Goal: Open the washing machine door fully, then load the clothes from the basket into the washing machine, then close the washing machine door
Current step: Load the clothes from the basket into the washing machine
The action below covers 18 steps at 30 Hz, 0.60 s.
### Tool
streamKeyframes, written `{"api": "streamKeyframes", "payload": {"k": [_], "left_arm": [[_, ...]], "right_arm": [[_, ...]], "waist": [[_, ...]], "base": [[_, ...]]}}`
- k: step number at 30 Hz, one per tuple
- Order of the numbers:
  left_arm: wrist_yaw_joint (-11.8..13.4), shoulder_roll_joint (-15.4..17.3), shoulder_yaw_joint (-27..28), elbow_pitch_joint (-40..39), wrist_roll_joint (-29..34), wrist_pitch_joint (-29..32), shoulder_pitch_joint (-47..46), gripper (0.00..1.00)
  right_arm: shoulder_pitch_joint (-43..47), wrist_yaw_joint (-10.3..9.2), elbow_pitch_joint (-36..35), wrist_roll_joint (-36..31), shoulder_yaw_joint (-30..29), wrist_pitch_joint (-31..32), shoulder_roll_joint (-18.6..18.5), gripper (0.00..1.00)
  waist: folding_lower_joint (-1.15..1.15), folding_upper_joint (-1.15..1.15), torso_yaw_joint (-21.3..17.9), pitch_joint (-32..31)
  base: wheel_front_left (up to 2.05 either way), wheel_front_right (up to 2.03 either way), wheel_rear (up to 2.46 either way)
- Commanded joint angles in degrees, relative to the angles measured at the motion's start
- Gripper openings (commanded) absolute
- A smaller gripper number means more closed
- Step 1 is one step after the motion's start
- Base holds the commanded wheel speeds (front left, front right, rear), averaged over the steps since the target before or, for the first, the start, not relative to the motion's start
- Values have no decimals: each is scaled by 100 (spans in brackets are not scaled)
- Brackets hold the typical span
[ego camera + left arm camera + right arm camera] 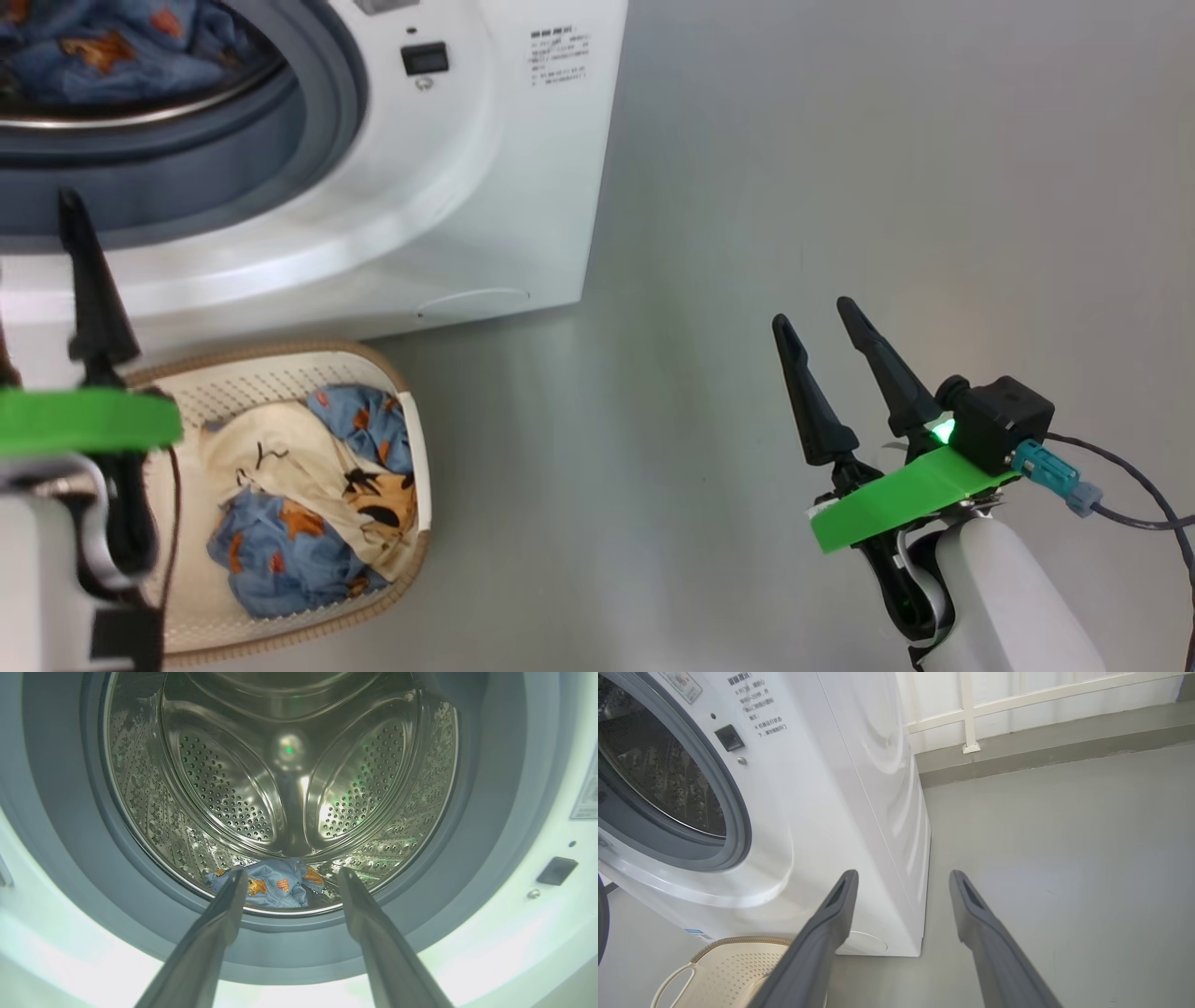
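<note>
Clothes (308, 504) of light blue cartoon-print fabric are lying partly in the cream perforated plastic basket (280, 359) at the white front-loading washing machine's (504, 187) six o'clock, and partly at the steel drum's (224, 793) six o'clock lip. Left fingers (219, 924) and right fingers (822, 933) are standing spread, holding nothing. Fabric sitting so near that lip is risking getting trapped at closing.

No wording can be made out with certainty. Lines of small dark Chinese print (756, 704) are seen on the washing machine (808, 812) front, right of its opening. A sticker (682, 686) nearer that opening is too blurred to be read.
</note>
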Motion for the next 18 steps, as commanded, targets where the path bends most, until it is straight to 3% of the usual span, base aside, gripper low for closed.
{"api": "streamKeyframes", "payload": {"k": [1, 8, 18], "left_arm": [[-21, 109, 254, -236, 132, -29, 198, 100], [-118, -149, 612, -695, 730, -29, 994, 100], [-262, -530, 886, -888, 1128, -29, 1990, 100]], "right_arm": [[175, 16, -103, -92, 99, -27, 44, 100], [329, 16, -44, -157, 64, -27, 44, 100], [593, 16, 10, -321, -53, -27, 44, 100]], "waist": [[1, 0, 2, -206], [1, 0, -31, -615], [1, 0, -22, -1265]], "base": [[0, 0, 0], [0, 0, 0], [0, 0, 0]]}}
